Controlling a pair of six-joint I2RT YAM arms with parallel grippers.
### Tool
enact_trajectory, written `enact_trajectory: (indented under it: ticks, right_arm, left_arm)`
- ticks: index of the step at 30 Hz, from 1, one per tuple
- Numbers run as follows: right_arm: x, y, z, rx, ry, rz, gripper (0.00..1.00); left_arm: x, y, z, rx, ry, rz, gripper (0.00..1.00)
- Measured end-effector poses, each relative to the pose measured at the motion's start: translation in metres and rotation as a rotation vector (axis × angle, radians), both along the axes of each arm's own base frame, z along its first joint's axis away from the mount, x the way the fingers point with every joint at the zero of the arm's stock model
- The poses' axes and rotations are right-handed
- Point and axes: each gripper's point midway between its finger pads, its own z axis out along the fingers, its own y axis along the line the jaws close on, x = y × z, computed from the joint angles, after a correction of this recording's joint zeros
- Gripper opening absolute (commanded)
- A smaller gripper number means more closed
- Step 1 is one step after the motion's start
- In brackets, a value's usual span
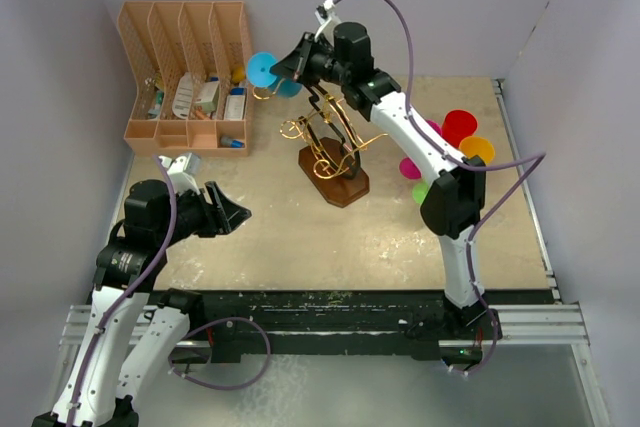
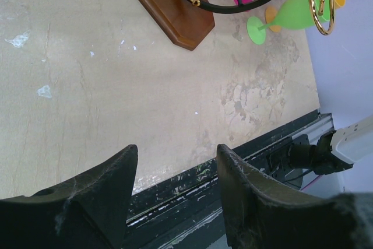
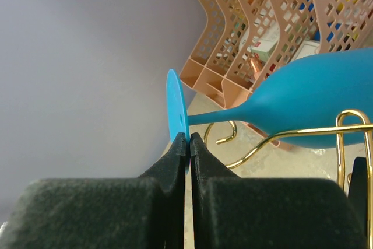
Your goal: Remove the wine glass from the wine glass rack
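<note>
The wine glass rack (image 1: 330,142) is a gold wire stand on a dark brown base (image 1: 340,182) at mid-table. A blue wine glass (image 1: 263,71) lies sideways at the rack's far-left arm. My right gripper (image 1: 284,65) is shut on the edge of its round foot. In the right wrist view the gripper (image 3: 187,138) pinches the foot disc, and the blue bowl (image 3: 315,94) sits just behind a gold wire arm (image 3: 349,125). My left gripper (image 1: 240,215) is open and empty, low at the left; the left wrist view (image 2: 175,151) shows only table between its fingers.
A tan slotted organiser (image 1: 190,77) holding small items stands at the back left, close to the blue glass. Red (image 1: 460,127), orange (image 1: 477,149), pink (image 1: 410,167) and green (image 1: 420,190) glasses lie at the right. The rack's base (image 2: 169,4) shows in the left wrist view.
</note>
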Motion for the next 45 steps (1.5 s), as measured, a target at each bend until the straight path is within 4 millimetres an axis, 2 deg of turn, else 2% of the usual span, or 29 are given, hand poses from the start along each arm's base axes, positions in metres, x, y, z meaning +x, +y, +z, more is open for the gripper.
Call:
enact_trajectory:
  ticks: [7,9,12,17,22,24,26,30,34,36,39,41,45]
  right_arm:
    - [-0.001,-0.003,0.017,-0.012,-0.104,0.022,0.0]
    - [-0.006,-0.007,0.03,-0.027,-0.16,0.026,0.0]
    - [-0.02,-0.019,0.065,-0.047,-0.284,0.03,0.0]
    - [-0.076,-0.056,0.14,-0.095,-0.533,-0.013,0.0]
    - [-0.166,-0.105,0.205,-0.145,-0.784,-0.074,0.0]
    - [-0.196,-0.121,0.218,-0.165,-0.854,-0.096,0.0]
    - [-0.221,-0.132,0.216,-0.201,-0.893,-0.11,0.0]
    - [-0.259,-0.139,0.18,-0.343,-0.901,-0.09,0.0]
    - [-0.281,-0.141,0.123,-0.561,-0.889,-0.08,0.0]
    - [-0.287,-0.146,0.084,-0.712,-0.888,-0.076,0.0]
    - [-0.295,-0.16,0.042,-0.897,-0.907,-0.072,0.0]
    - [-0.299,-0.173,0.032,-0.967,-0.935,-0.088,0.0]
    - [-0.303,-0.19,0.05,-0.957,-1.0,-0.177,0.0]
  left_arm:
    - [0.0,0.0,0.0,0.001,0.0,0.002,0.6]
    - [0.0,0.001,0.0,0.002,0.0,0.004,0.6]
    - [0.001,0.001,0.0,0.003,-0.001,0.006,0.6]
    - [0.001,0.001,0.0,0.001,0.0,0.008,0.6]
    - [0.0,-0.003,0.004,-0.036,0.008,0.005,0.6]
    - [0.0,-0.008,0.012,-0.075,0.012,0.0,0.6]
    - [0.001,-0.015,0.027,-0.134,0.012,-0.011,0.6]
    - [0.001,-0.033,0.065,-0.269,0.018,-0.066,0.61]
    - [-0.004,-0.046,0.101,-0.388,0.04,-0.115,0.62]
    - [-0.008,-0.051,0.112,-0.446,0.063,-0.139,0.62]
    - [-0.018,-0.06,0.123,-0.549,0.121,-0.185,0.63]
    - [-0.024,-0.065,0.122,-0.627,0.177,-0.214,0.62]
    - [-0.031,-0.071,0.104,-0.739,0.339,-0.221,0.62]
